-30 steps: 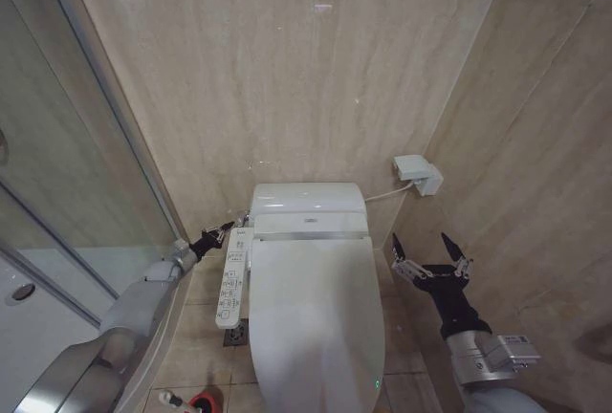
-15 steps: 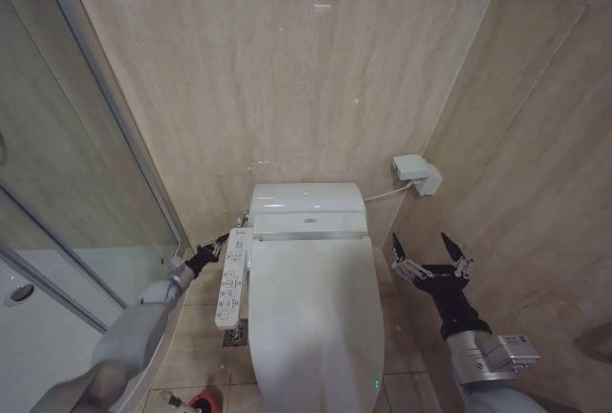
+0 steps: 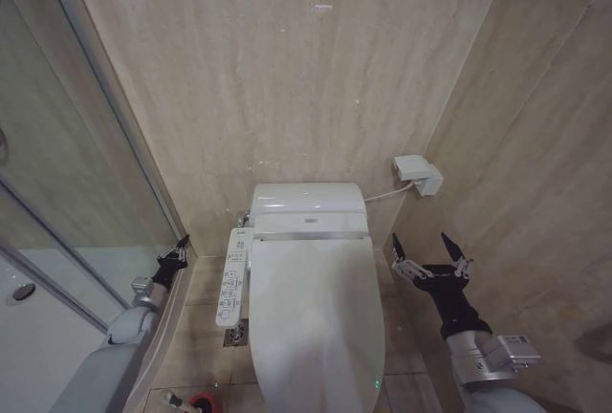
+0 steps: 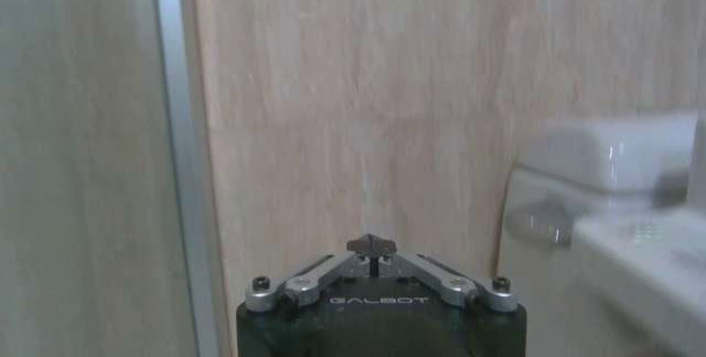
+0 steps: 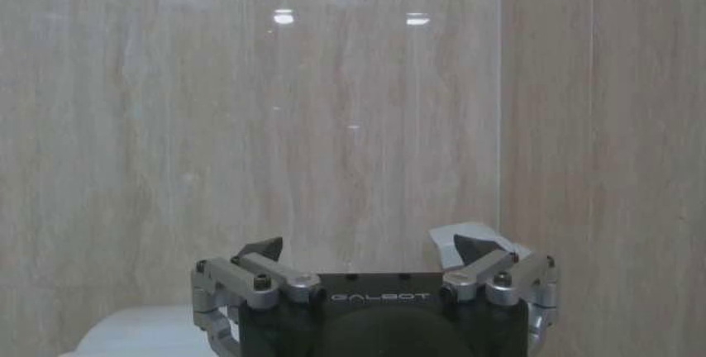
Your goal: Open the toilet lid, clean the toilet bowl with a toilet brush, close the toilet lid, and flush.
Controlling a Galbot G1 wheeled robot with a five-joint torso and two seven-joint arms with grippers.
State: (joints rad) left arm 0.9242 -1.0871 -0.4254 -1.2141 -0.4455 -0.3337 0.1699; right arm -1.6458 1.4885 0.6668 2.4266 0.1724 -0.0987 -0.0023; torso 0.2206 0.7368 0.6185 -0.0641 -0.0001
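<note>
Closing stage by the look of it: toilet lid (image 3: pixel 316 322) down flat over the bowl, toilet brush (image 3: pixel 196 402) low on the floor left of the toilet. Left gripper (image 3: pixel 175 252) pinched together beside the control panel (image 3: pixel 230 277); right gripper (image 3: pixel 428 258) spread wide near the right wall. Probably just after a press on the flush control.

Lid (image 3: pixel 316 313): glossy white, shut flat over bowl. Brush (image 3: pixel 174 400) in red holder at 7 o'clock.
</note>
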